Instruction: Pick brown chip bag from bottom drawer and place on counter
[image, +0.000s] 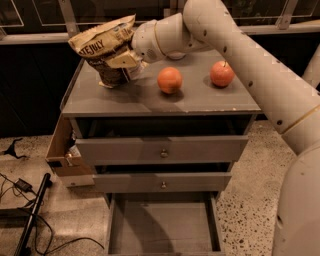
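Note:
The brown chip bag (106, 50), tan on top with dark lettering and dark brown below, stands on the left rear part of the counter (150, 102). My gripper (126, 61) reaches in from the right and is at the bag's right side, with a finger (122, 60) against the bag. The bottom drawer (162, 225) is pulled open below and its grey floor is bare.
An orange (170, 80) and a reddish apple (222, 74) sit on the counter right of the bag. Two knobbed drawers (162, 150) stand slightly open. A cardboard box (65, 150) stands at the cabinet's left side. Cables and a black stand (30, 215) lie on the floor left.

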